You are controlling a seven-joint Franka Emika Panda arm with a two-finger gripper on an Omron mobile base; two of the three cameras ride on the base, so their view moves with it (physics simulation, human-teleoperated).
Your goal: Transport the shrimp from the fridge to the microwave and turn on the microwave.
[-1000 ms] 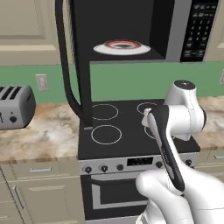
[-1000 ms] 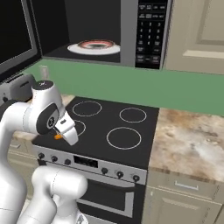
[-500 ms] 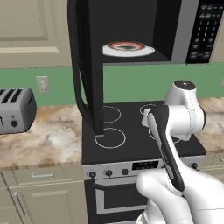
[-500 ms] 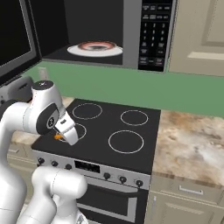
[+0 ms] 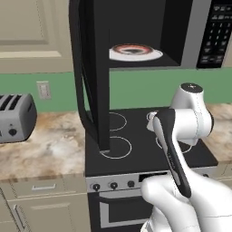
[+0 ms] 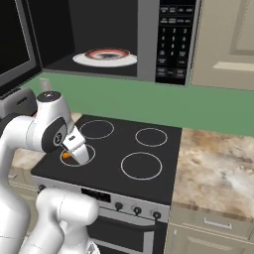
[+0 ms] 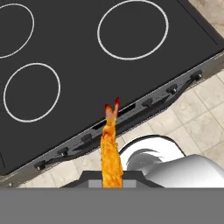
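Above black stove (image 6: 124,149) (microwave (image 6: 114,37) open), gripper (image 6: 74,153) clamps the shrimp (image 7: 110,151)

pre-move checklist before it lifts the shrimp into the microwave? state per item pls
1. Shrimp in the pincer: ok. It sticks out from between the fingers in the hand view, and orange shows at the pincer in the right base view.
2. Microwave door open: ok, swung wide to the left.
3. Landing spot inside: ok. A plate sits on the microwave floor with bare rim showing.
4. Pincer height: not ok. It hangs low over the stove, well below the microwave opening.
5. Path past the open door: cannot tell.
6. Keypad reachable afterwards: ok by sight, unobstructed on the right of the microwave.
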